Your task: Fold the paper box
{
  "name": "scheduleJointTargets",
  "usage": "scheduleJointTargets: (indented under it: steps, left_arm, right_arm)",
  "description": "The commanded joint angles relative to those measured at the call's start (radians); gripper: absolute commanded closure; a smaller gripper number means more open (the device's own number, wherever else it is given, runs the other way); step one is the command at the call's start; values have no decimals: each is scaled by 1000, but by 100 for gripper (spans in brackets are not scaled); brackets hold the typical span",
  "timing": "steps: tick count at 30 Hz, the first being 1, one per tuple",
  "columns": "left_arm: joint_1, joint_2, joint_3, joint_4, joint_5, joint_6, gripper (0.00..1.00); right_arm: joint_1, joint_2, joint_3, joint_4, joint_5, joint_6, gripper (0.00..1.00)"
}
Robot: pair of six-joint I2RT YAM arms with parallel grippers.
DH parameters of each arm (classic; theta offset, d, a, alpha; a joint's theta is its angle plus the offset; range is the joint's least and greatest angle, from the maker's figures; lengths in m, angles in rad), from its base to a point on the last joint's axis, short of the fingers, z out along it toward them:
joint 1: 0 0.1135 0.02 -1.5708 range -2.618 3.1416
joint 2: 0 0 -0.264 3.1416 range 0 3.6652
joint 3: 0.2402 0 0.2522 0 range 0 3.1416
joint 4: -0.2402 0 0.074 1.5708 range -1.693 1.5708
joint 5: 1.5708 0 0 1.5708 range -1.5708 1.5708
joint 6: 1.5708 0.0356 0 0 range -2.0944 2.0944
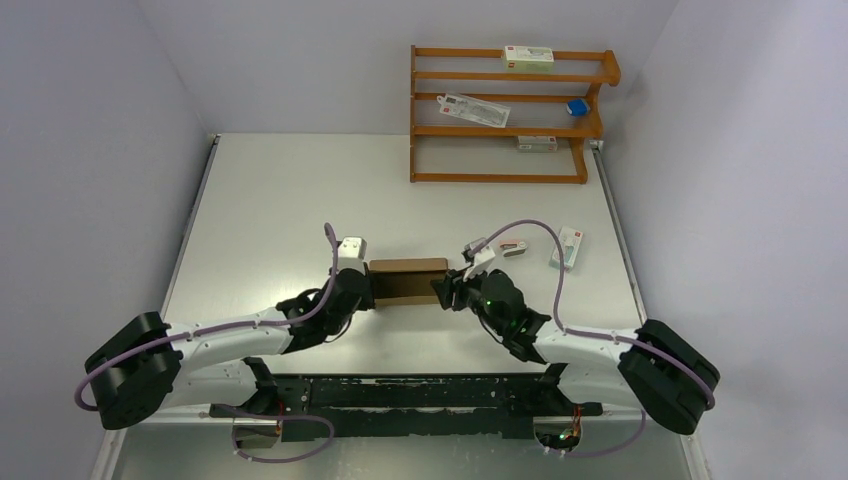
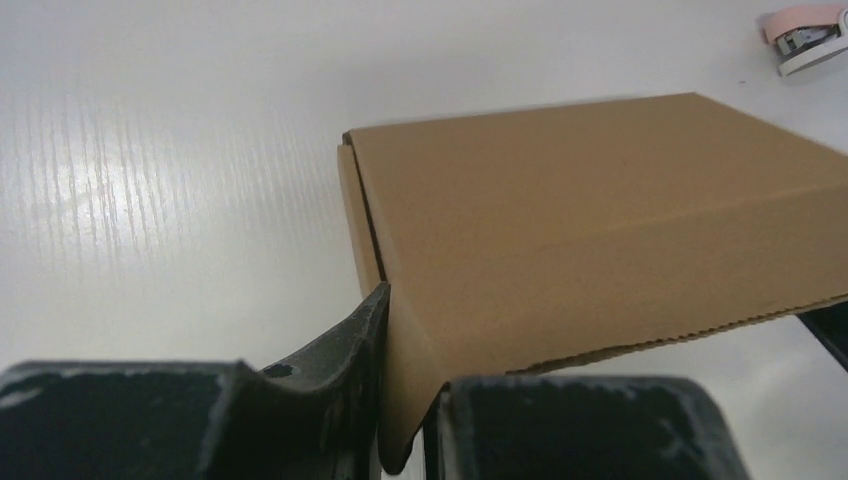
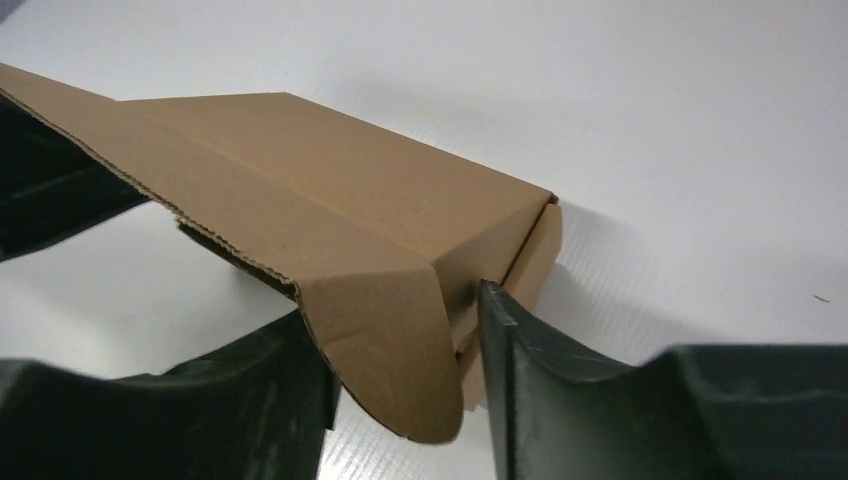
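Note:
The paper box (image 1: pixel 408 281) is a slim brown cardboard carton lying on the white table between my two grippers. My left gripper (image 1: pixel 368 287) is at its left end. In the left wrist view the left gripper (image 2: pixel 405 420) is shut on a rounded end flap of the box (image 2: pixel 600 220). My right gripper (image 1: pixel 446 289) is at the box's right end. In the right wrist view its jaws (image 3: pixel 400 390) stand apart on either side of a rounded end flap of the box (image 3: pixel 330 200). The flap hangs between the fingers, and the lid is slightly raised.
A wooden shelf (image 1: pixel 510 115) at the back right holds small white cartons and a blue object. Two small white items (image 1: pixel 567 248) lie on the table right of the right gripper. One pink-and-white item (image 2: pixel 808 35) shows beyond the box.

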Motion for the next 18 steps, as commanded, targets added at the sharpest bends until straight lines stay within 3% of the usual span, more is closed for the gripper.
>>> scheduleJointTargets:
  steps: [1,7,12,18]
  left_arm:
    - [-8,-16,-31,28,26,-17,80]
    - [-14,-3,-48,24,1,-5,81]
    - [-23,19,-39,16,-16,-4,81]
    - [-26,0,-35,3,-9,-8,79]
  right_arm:
    - [9,-72,-20,-3,-6,35,44]
    - [10,-184,-75,-52,13,102,17]
    - [10,-302,-110,-123,26,181,2]
    - [10,-488,-64,-316,24,238,0]
